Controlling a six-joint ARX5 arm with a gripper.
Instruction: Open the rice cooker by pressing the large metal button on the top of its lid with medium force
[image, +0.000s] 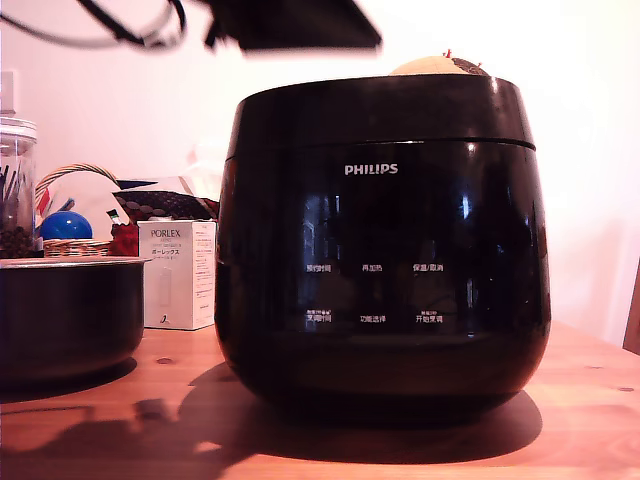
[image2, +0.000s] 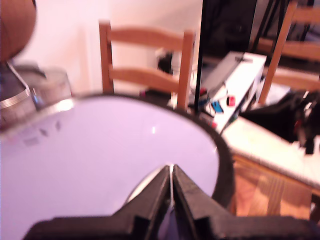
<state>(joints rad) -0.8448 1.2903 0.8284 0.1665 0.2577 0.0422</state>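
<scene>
A glossy black rice cooker (image: 382, 245) is seen on a wooden table (image: 580, 420), its lid (image2: 100, 165) closed. In the wrist view, the gripper (image2: 171, 172) is held just above the lid's glossy top, jaws pressed together on nothing. "PHILIPS" is printed in white on the cooker's front. A white "PORLEX" box (image: 178, 274) is set behind the cooker.

A home dining room: wooden table (image: 590, 400), ladder-back chair (image2: 145, 55), cluttered shelf (image2: 235, 80).

Bright backlight washes the wall pale, leaving the rice cooker (image: 382, 245) dark, glossy with reflections, its shadow falling near on the table (image: 590, 400). The wrist view is soft and blurred, the lid (image2: 100, 165) glaring white.
</scene>
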